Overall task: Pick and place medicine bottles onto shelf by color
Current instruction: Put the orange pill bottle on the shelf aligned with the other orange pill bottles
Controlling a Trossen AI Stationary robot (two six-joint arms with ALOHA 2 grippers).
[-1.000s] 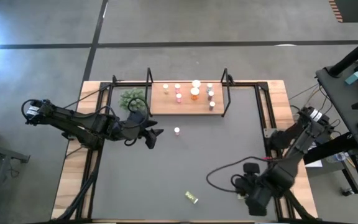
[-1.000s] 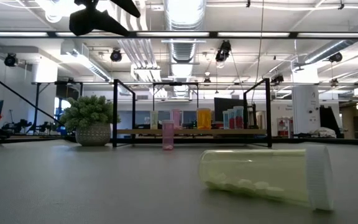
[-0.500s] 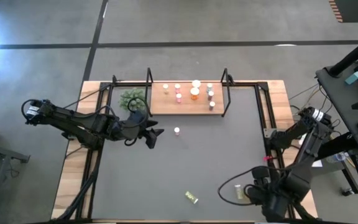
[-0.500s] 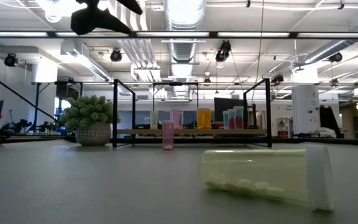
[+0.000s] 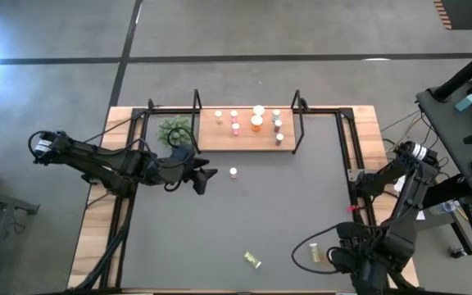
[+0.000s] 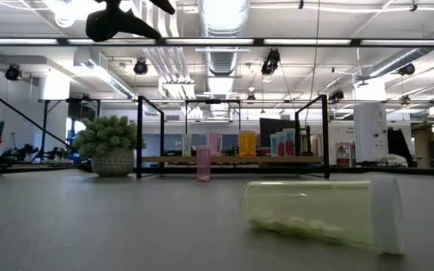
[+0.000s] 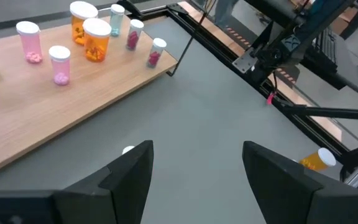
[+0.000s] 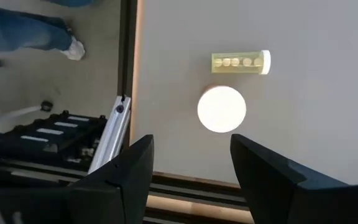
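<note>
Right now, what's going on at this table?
Two arms are sorting medicine bottles onto the wooden shelf, and neither holds anything. Several bottles already stand on the shelf. The left tool is open beside a lone pink bottle standing on the mat just in front of the shelf. The right tool, open, hangs over a standing white-capped bottle at the near right. A yellow-green bottle lies on its side nearby.
</note>
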